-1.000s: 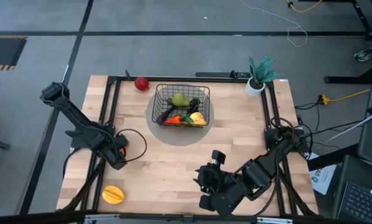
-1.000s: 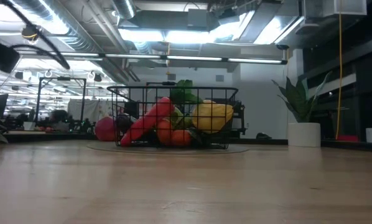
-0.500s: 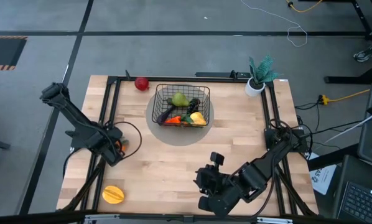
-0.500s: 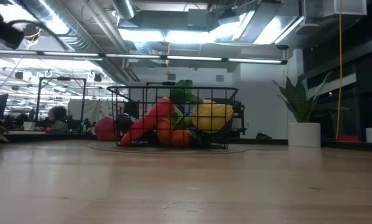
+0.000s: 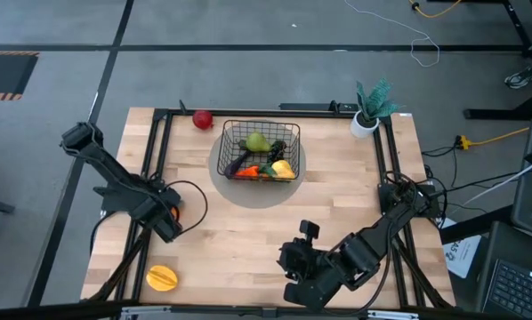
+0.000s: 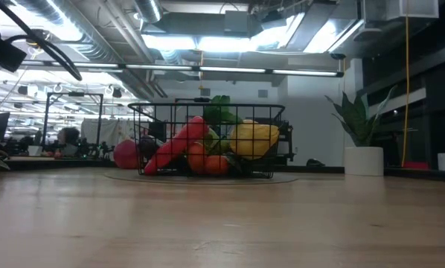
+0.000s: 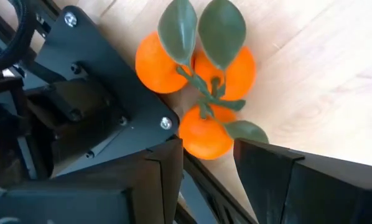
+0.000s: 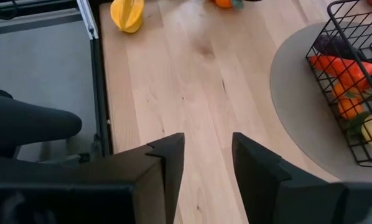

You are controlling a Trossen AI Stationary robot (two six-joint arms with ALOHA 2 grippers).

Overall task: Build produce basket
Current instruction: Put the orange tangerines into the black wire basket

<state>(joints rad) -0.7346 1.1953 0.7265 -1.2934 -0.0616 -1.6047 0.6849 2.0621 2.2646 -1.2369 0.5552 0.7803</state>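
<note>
Both jaws of the left gripper (image 7: pixel 204 163) stand apart, and the lowest orange of a small cluster of oranges (image 7: pixel 198 81) lies below and beyond the fingertips; there is nothing between them. This gripper (image 5: pixel 168 216) is at the left edge of the wooden table (image 5: pixel 248 240), about midway between near and far. The right gripper (image 8: pixel 201 155) has its fingers a little apart with nothing between them; it hangs over bare wood at the near side, right of centre (image 5: pixel 294 258).

The black wire basket (image 5: pixel 260 151) stands on a grey round mat (image 5: pixel 248 196) in the far middle of the table. Inside it lie a green pear (image 5: pixel 257 142), a red-orange vegetable (image 6: pixel 176 145), a yellow fruit (image 5: pixel 284 168) and some darker pieces. A red apple (image 5: pixel 203 119) rests just left of the basket, at the far edge. A yellow-orange fruit (image 5: pixel 162 278) lies in the near left corner. A small white pot with a teal plant (image 5: pixel 371 108) is in the far right corner.
</note>
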